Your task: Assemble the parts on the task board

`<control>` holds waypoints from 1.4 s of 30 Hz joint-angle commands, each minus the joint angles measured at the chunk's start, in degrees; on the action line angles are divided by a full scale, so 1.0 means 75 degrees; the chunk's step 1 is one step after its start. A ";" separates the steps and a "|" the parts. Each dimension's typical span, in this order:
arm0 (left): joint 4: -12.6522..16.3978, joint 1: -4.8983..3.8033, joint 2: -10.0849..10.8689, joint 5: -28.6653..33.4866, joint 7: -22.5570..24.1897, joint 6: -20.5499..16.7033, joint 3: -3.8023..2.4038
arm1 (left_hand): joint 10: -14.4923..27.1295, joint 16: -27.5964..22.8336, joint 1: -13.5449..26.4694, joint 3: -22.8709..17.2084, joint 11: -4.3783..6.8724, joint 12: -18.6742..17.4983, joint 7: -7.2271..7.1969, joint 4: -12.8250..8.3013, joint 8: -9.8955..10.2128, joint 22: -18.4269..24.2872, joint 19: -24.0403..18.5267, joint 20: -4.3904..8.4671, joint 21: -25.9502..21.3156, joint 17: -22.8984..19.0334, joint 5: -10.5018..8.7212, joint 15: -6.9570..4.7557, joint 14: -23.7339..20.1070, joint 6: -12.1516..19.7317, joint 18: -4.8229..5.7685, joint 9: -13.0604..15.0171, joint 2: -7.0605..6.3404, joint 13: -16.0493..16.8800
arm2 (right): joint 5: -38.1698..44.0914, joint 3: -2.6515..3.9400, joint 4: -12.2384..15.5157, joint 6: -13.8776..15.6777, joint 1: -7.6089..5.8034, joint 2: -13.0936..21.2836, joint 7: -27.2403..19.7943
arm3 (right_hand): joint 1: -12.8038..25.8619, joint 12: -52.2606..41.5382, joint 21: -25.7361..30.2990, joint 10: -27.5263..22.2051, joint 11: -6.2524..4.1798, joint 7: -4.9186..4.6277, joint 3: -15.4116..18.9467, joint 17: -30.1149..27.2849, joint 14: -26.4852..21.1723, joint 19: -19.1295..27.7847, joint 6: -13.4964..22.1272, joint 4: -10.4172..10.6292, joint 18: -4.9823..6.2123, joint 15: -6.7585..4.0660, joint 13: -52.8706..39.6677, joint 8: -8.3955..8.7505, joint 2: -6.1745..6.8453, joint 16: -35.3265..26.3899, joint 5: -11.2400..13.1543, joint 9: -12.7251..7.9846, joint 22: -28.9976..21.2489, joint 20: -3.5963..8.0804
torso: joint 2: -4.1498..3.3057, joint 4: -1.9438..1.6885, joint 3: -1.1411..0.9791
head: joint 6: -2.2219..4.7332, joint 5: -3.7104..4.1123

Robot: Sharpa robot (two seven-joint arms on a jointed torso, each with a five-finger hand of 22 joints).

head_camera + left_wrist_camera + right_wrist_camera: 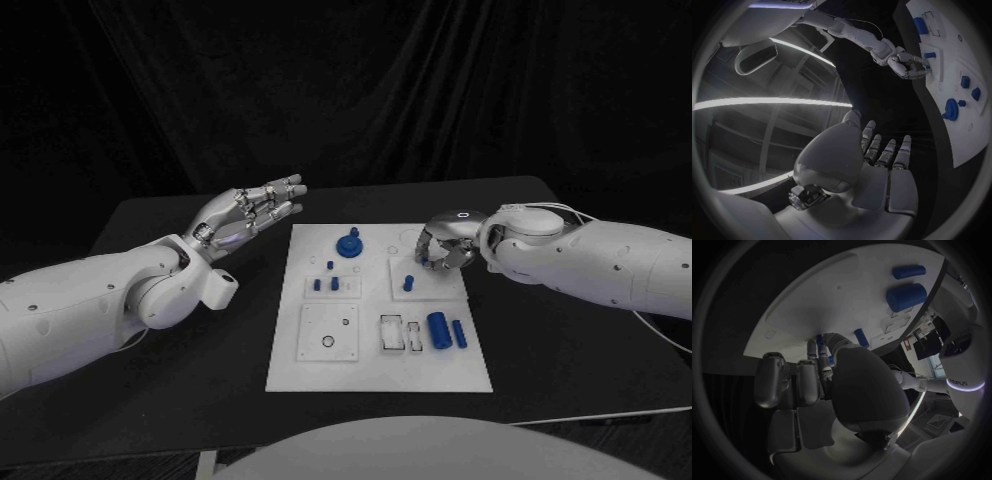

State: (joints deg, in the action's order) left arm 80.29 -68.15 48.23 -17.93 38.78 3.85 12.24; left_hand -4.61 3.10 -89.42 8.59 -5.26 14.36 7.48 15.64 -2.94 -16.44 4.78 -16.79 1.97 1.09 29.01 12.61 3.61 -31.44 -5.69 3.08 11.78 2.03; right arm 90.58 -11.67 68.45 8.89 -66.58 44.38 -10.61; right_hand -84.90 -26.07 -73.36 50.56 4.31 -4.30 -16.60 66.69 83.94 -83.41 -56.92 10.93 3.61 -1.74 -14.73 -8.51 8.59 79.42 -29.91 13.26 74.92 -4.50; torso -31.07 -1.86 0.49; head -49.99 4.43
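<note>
Board (378, 375) carries blue parts (437, 330). Left robot hand (248, 212) hovers fingers apart, empty; right robot hand (444, 250) fingers curl onto the board, grasp unclear.

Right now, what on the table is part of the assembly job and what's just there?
Job:
- task board
- blue round knobbed part
- blue cylinder and thinner blue rod
- small blue pieces
- right hand, over the board's far right corner
- left hand, raised off the board

Not part of it:
- black table
</note>
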 commanded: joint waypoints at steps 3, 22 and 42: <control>0.0000 0.0018 -0.0037 0.0078 0.0174 0.0110 -0.0009 | -0.0004 0.0048 -0.0102 -0.0050 -0.0059 0.0048 0.0005 0.0000 -0.0047 -0.0029 0.0065 -0.0020 0.0036 0.0012 0.0039 0.0068 0.0038 -0.0052 0.0158 0.0012 -0.0007 0.0013 | 0.0058 -0.0014 0.0026 -0.0139 0.0047 0.0028 0.0219 | -0.0042 -0.0124 0.0031 0.0124 -0.0034 -0.0018 -0.0088 0.0000 0.0031 0.0035 -0.0129 -0.0083 0.0035 0.0022 -0.0057 -0.0113 0.0048 -0.0038 -0.0089 0.0133 0.1321 0.0002 | 0.0009 0.0021 0.0005 | -0.0002 -0.0004; -0.0013 0.0035 -0.0054 0.0078 0.0129 0.0133 -0.0009 | -0.0009 0.0124 -0.0196 -0.0098 -0.0073 0.0065 0.0018 -0.0033 -0.0059 -0.0090 0.0128 -0.0017 0.0056 0.0030 0.0101 0.0126 0.0121 -0.0147 0.0194 0.0019 -0.0042 0.0015 | 0.0058 -0.0014 0.0047 0.0041 0.0047 0.0053 0.0115 | -0.0054 -0.0470 -0.0006 0.0373 -0.0165 -0.0083 -0.0278 0.0049 0.0065 0.0010 -0.0099 -0.0504 0.0026 -0.0050 -0.0296 -0.0370 -0.0030 -0.0020 0.0111 0.0666 0.1340 0.0061 | 0.0011 0.0006 -0.0001 | -0.0002 0.0051; 0.0006 0.0043 -0.0019 0.0078 0.0102 0.0113 -0.0009 | -0.0042 0.0176 -0.0237 -0.0129 -0.0139 0.0121 0.0081 -0.0033 -0.0033 -0.0110 0.0170 -0.0015 0.0067 0.0039 0.0121 0.0168 0.0175 -0.0042 0.0211 0.0003 -0.0067 0.0023 | 0.0058 -0.0012 0.0215 0.0264 -0.0086 0.0130 0.0117 | 0.0029 -0.0555 -0.0004 0.0452 -0.0210 -0.0152 -0.0299 0.0062 0.0064 0.0014 -0.0221 -0.0599 0.0022 -0.0039 -0.0361 -0.0634 -0.0090 -0.0014 0.0281 0.0974 0.1343 0.0058 | 0.0023 0.0002 0.0005 | -0.0002 -0.0059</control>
State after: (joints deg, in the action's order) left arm 80.21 -67.91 48.14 -17.92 38.71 4.29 12.23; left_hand -4.90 4.20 -90.64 7.94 -5.96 15.08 8.12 15.32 -3.16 -17.25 5.59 -16.78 2.18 1.34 29.72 13.73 4.74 -32.04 -4.79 3.18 11.05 2.14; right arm 90.63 -11.81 69.87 9.70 -66.97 45.25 -10.36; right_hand -84.80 -30.02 -73.35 53.57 2.76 -5.33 -18.90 67.12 83.94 -83.21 -58.16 6.86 3.59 -1.74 -17.39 -13.03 8.20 79.42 -27.68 20.37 74.95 -4.30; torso -30.90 -1.83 0.53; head -49.99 3.96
